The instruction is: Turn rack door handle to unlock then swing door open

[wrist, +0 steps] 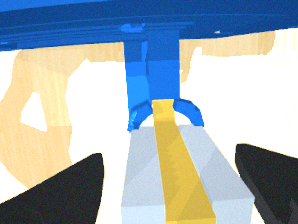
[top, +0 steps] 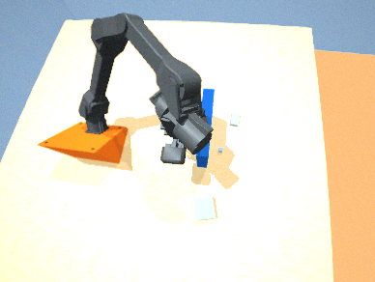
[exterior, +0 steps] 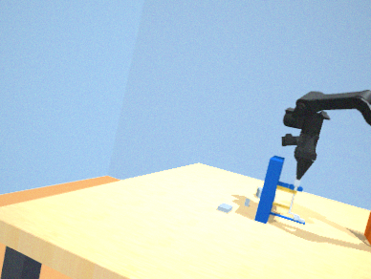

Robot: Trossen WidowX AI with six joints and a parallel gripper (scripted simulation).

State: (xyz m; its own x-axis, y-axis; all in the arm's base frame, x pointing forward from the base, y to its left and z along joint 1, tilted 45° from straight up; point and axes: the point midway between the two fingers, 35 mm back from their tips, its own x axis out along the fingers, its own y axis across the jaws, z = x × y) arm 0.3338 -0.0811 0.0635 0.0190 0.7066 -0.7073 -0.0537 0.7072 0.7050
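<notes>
The blue frame (top: 208, 103) (exterior: 270, 188) (wrist: 90, 25) stands upright on the table. The pale grey-white handle (exterior: 292, 203) (wrist: 142, 175) stands upright on the frame's robot side, with a yellow strip (wrist: 175, 165) along its middle in the wrist view. My gripper (exterior: 298, 179) (wrist: 169, 157) is open and points down at the handle's top. Its dark fingertips are on either side of the handle in the wrist view, with a gap on each side, the right one smaller. In the top view the arm hides the handle. Whether the fingers reach below its top is unclear.
A pale tile (top: 204, 209) lies on the table (top: 271, 232) (exterior: 120, 225) off one end of the frame. Another pale tile (top: 235, 119) (exterior: 225, 207) and a small grey block (top: 220, 150) (exterior: 247, 203) lie beyond the frame. The orange arm base (top: 87, 142) is on the robot side.
</notes>
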